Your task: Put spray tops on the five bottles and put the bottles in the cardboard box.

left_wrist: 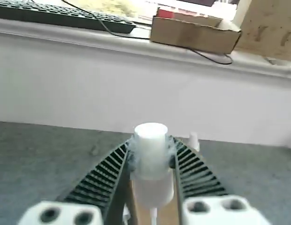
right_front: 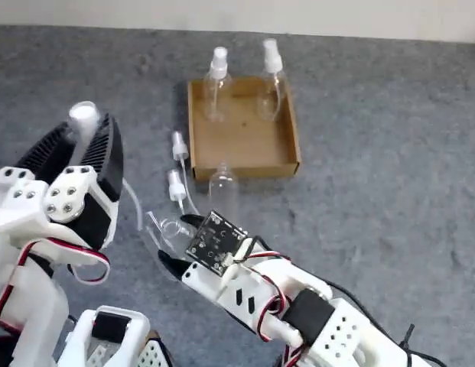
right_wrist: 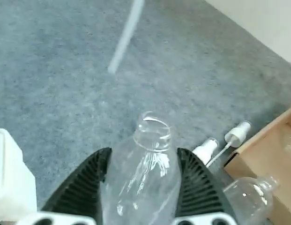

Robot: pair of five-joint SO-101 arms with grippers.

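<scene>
My left gripper (left_wrist: 150, 157) is shut on a white spray top (left_wrist: 151, 154), held high above the carpet; in the high view that spray top (right_front: 84, 117) sticks out between the black fingers, its thin dip tube (right_front: 132, 200) hanging down. My right gripper (right_wrist: 143, 176) is shut on a clear open bottle (right_wrist: 144, 173), seen as a bottle (right_front: 170, 229) at the arm's tip. The tube's end (right_wrist: 124, 35) hangs to the left of the bottle's mouth. Two capped bottles (right_front: 216, 92) (right_front: 271, 84) stand in the cardboard box (right_front: 245, 172). Another uncapped bottle (right_front: 222, 187) stands before the box.
Two loose spray tops (right_front: 178, 145) (right_front: 176, 186) lie on the grey carpet left of the box; they are the spray tops (right_wrist: 222, 140) beside the box corner (right_wrist: 267, 150). A white wall runs behind the table.
</scene>
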